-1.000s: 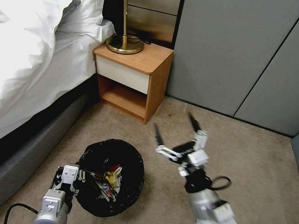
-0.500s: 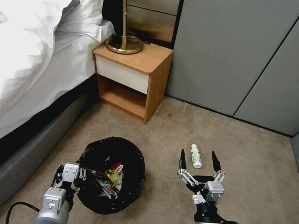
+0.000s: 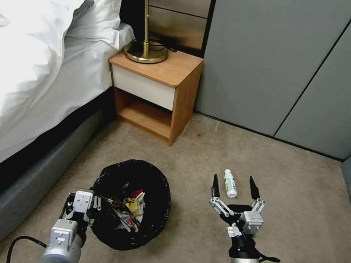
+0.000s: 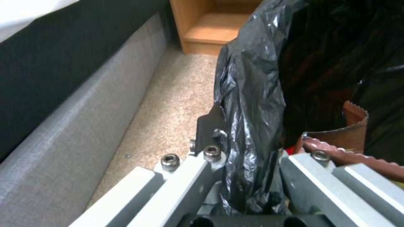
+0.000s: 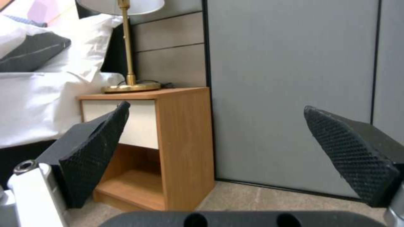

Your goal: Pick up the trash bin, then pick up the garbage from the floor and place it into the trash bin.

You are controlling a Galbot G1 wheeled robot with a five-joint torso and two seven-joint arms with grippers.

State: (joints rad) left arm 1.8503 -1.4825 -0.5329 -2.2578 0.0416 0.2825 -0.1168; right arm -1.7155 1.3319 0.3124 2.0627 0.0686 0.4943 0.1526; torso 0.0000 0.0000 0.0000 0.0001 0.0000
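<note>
The trash bin (image 3: 150, 223), lined with a crinkly black bag, hangs low over the carpet at lower centre, with red, yellow and white garbage (image 3: 129, 211) inside. My left gripper (image 3: 94, 212) is shut on its near left rim; the left wrist view shows the bag-covered rim (image 4: 248, 126) pinched between the fingers (image 4: 208, 126). A small white bottle (image 3: 230, 183) with a green label lies on the carpet to the right. My right gripper (image 3: 234, 186) is open in the air on the near side of it, its two black fingertips apart. The right wrist view shows both pads (image 5: 94, 154) spread wide.
A wooden nightstand (image 3: 154, 95) with a brass lamp (image 3: 146, 51) stands at the back, beside grey wall panels (image 3: 284, 64). The bed (image 3: 21, 67) with its grey base runs along the left. Open carpet (image 3: 303, 223) lies to the right of the bottle.
My right arm swung back from a raised pose beside the bin and lowered, its open fingers still high above the carpet, uncovering the bottle. The bin and left gripper barely moved.
</note>
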